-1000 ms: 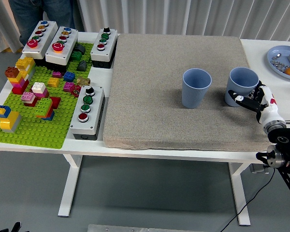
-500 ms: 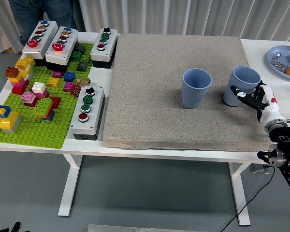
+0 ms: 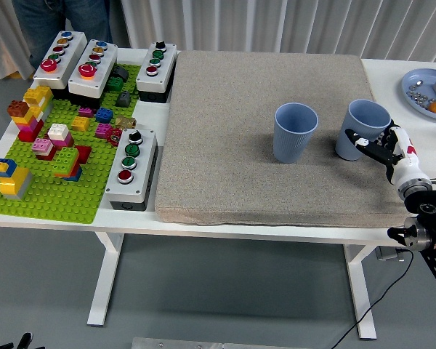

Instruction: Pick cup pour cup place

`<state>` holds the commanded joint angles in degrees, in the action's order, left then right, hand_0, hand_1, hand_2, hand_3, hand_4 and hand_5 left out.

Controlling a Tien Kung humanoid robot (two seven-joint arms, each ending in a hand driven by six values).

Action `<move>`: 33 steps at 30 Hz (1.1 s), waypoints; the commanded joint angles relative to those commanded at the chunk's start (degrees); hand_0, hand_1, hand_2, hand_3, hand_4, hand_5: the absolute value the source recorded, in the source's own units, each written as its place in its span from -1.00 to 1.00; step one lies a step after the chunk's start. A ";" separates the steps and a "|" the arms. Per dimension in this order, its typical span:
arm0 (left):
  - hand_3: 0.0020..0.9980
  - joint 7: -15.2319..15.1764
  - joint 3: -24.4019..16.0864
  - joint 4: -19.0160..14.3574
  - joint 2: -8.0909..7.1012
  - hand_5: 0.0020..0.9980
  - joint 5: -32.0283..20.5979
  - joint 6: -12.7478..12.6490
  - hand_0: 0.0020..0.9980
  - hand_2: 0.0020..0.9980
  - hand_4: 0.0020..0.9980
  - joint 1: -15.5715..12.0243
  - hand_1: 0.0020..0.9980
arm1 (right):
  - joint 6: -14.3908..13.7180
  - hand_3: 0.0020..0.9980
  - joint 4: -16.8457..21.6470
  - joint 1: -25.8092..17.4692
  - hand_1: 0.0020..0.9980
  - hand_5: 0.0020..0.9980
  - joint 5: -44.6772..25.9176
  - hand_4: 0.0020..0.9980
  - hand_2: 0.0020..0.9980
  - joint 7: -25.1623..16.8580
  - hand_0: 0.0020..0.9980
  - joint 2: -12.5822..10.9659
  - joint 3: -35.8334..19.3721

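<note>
White table [image 3: 392, 76], white legs, grey floor below. Most of the top is covered by a grey-beige felt-like mat [image 3: 269, 138], rectangular, running from the far edge nearly to the near edge.

Two blue cups on the mat, right half, both upright-ish w/ open mouths up. Left cup [image 3: 295, 131] stands free, nothing touching it. Right cup [image 3: 362, 128] sits near the mat's right edge, leaning slightly away from the left cup; cups are near each other but apart.

Right hand [image 3: 384, 147] comes in from the lower-right, white wrist w/ black arm below. Its dark fingers [image 3: 365, 139] are wrapped round the right cup's lower side wall, i.e. grasping it. Can't tell if the cup base is lifted off the mat. Left hand barely seen, just dark fingertips at the bottom-left edge.

Left of the mat: green brick baseplate [image 3: 51, 174] w/ assorted coloured bricks, some stacked. Four grey button boxes [image 3: 131, 167] on/around it: three at the far edge, one beside the mat's left edge.

Far right corner: blue plate [image 3: 416, 89] w/ small items, incl. something orange; partly cut off by the frame.

Room: white vertical-ribbed curtain [image 3: 276, 25] behind the table. A person [image 3: 58, 18] in jeans stands at the far left; only the legs show.
</note>
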<state>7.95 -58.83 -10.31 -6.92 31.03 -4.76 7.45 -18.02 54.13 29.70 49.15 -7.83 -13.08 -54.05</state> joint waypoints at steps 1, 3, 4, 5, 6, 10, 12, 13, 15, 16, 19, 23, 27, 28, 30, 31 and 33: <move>0.32 0.01 -0.09 0.00 0.01 0.98 0.08 -0.01 0.43 0.47 -0.06 -0.04 0.31 | 0.04 0.82 0.19 -0.06 0.65 -0.22 0.12 0.71 0.72 0.10 0.87 -0.10 -0.02; 0.32 0.04 -0.20 0.00 0.01 0.98 0.16 -0.03 0.43 0.47 -0.06 -0.11 0.31 | 0.04 0.82 0.43 -0.15 0.65 -0.22 0.47 0.71 0.73 0.29 0.86 -0.23 -0.10; 0.32 0.04 -0.21 0.00 0.01 0.98 0.17 -0.03 0.43 0.47 -0.06 -0.12 0.31 | 0.04 0.82 0.45 -0.16 0.65 -0.22 0.50 0.71 0.73 0.30 0.86 -0.24 -0.11; 0.32 0.05 -0.26 0.00 0.04 0.98 0.20 -0.04 0.43 0.47 -0.06 -0.16 0.31 | 0.13 0.82 0.66 -0.25 0.65 -0.22 0.62 0.71 0.73 0.53 0.86 -0.36 -0.17; 0.32 0.05 -0.26 0.00 0.05 0.98 0.20 -0.04 0.43 0.47 -0.06 -0.17 0.31 | 0.15 0.82 0.72 -0.27 0.65 -0.22 0.68 0.71 0.73 0.60 0.86 -0.40 -0.19; 0.32 0.07 -0.32 0.00 0.03 0.98 0.28 -0.04 0.43 0.47 -0.06 -0.16 0.31 | 0.35 0.82 1.36 -0.48 0.65 -0.23 0.97 0.70 0.74 1.21 0.87 -0.87 -0.17; 0.32 0.07 -0.34 0.00 0.01 0.98 0.27 -0.05 0.43 0.47 -0.06 -0.24 0.31 | 0.37 0.82 1.74 -0.64 0.65 -0.23 1.07 0.70 0.74 1.32 0.87 -1.08 -0.26; 0.32 0.07 -0.37 0.00 0.01 0.98 0.30 -0.06 0.43 0.47 -0.06 -0.26 0.31 | 0.37 0.82 1.83 -0.67 0.65 -0.23 1.06 0.70 0.74 1.35 0.87 -1.13 -0.30; 0.32 0.08 -0.33 0.00 -0.01 0.98 0.28 -0.05 0.43 0.47 -0.06 -0.29 0.31 | 0.34 0.83 1.98 -0.73 0.66 -0.23 1.04 0.70 0.75 1.42 0.87 -1.18 -0.35; 0.32 0.09 -0.35 0.00 -0.01 0.98 0.30 -0.06 0.43 0.47 -0.06 -0.33 0.31 | 0.35 0.83 2.14 -0.82 0.66 -0.23 1.07 0.70 0.75 1.53 0.87 -1.22 -0.36; 0.32 0.08 -0.33 0.00 -0.03 0.98 0.25 -0.06 0.43 0.47 -0.06 -0.44 0.31 | 0.29 0.83 2.56 -1.09 0.66 -0.23 1.17 0.70 0.75 1.70 0.87 -1.33 -0.41; 0.32 0.08 -0.32 0.00 -0.01 0.98 0.21 -0.06 0.43 0.47 -0.06 -0.53 0.31 | 0.16 0.83 3.02 -1.33 0.66 -0.24 1.38 0.71 0.75 1.88 0.87 -1.41 -0.56; 0.32 0.08 -0.33 0.00 -0.02 0.98 0.20 -0.06 0.43 0.47 -0.06 -0.43 0.31 | 0.26 0.83 3.98 -1.59 0.66 -0.24 1.51 0.70 0.76 2.14 0.87 -1.84 -0.75; 0.32 0.08 -0.36 0.00 -0.03 0.98 0.21 -0.06 0.43 0.47 -0.06 -0.43 0.31 | 0.27 0.83 4.18 -1.67 0.66 -0.24 1.53 0.70 0.76 2.20 0.87 -2.00 -0.86; 0.32 0.08 -0.43 0.00 -0.04 0.98 0.26 -0.07 0.43 0.47 -0.06 -0.42 0.31 | 0.25 0.83 4.24 -1.72 0.66 -0.24 1.58 0.70 0.76 2.29 0.87 -2.10 -1.07; 0.32 0.09 -0.45 0.00 -0.05 0.98 0.29 -0.07 0.43 0.47 -0.06 -0.41 0.31 | 0.25 0.83 4.24 -1.72 0.66 -0.24 1.60 0.70 0.76 2.32 0.87 -2.13 -1.14; 0.32 0.12 -0.47 0.00 -0.05 0.97 0.32 -0.06 0.43 0.47 -0.06 -0.43 0.31 | 0.27 0.83 4.43 -1.83 0.66 -0.24 1.73 0.70 0.76 2.46 0.88 -2.22 -1.21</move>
<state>8.07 -59.30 -10.31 -6.96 31.36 -4.82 7.01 -17.75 58.57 27.87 50.88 -5.36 -15.31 -55.25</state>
